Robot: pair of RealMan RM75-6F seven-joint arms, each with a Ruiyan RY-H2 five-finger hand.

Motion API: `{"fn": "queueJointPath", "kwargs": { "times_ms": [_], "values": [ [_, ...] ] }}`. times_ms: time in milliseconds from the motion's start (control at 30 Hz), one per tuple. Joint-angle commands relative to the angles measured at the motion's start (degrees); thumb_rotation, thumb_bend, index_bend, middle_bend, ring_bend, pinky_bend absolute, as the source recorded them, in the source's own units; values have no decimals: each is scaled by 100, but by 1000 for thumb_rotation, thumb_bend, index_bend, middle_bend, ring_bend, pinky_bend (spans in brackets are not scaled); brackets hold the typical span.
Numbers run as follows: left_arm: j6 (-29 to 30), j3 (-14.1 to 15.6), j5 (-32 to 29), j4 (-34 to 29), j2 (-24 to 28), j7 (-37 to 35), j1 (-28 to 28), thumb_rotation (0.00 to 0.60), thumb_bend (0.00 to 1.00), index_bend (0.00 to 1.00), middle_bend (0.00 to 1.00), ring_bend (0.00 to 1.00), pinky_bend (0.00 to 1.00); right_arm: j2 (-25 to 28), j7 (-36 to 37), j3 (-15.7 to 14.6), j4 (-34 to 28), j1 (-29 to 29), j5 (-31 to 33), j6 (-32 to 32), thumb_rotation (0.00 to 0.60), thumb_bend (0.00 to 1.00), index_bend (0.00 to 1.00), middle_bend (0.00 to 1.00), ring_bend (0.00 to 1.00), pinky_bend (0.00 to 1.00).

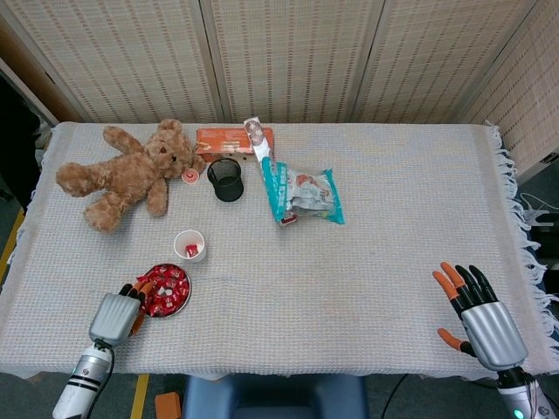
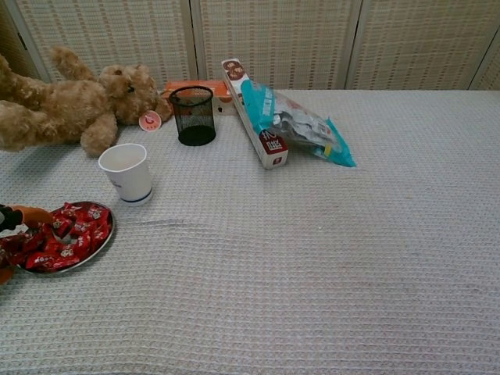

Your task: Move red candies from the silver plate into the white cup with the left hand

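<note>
At the desk's near edge the left hand (image 1: 116, 312) lies at the rim of the round silver plate (image 1: 182, 301), fingertips among the red wrapped candies (image 1: 164, 289); whether it grips one cannot be told. Just beyond the hand stands the white paper cup (image 1: 190, 245), one red candy inside. Far to the right, the right hand (image 1: 477, 316) rests with fingers spread, holding nothing.
</note>
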Motion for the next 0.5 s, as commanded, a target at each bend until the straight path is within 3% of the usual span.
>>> {"fn": "queueJointPath", "kwargs": {
  "times_ms": [33,233,500],
  "values": [
    [-7,-25,-6,12,-13,-19,-6,600,350,239,285,317,898,2,5,2,1,1,5,-4,600,67,0,0,0,0],
    [77,-87,38,105,-67,-85,5,600,345,383,415,416,945,1,-8,8,-3,8,21,-31,600,68,0,0,0,0],
    [54,-117,10,211,-93,-50,16,600,344,444,434,425,948,3,-39,12,-19,6,40,-49,600,67,0,0,0,0]
  ]
}}
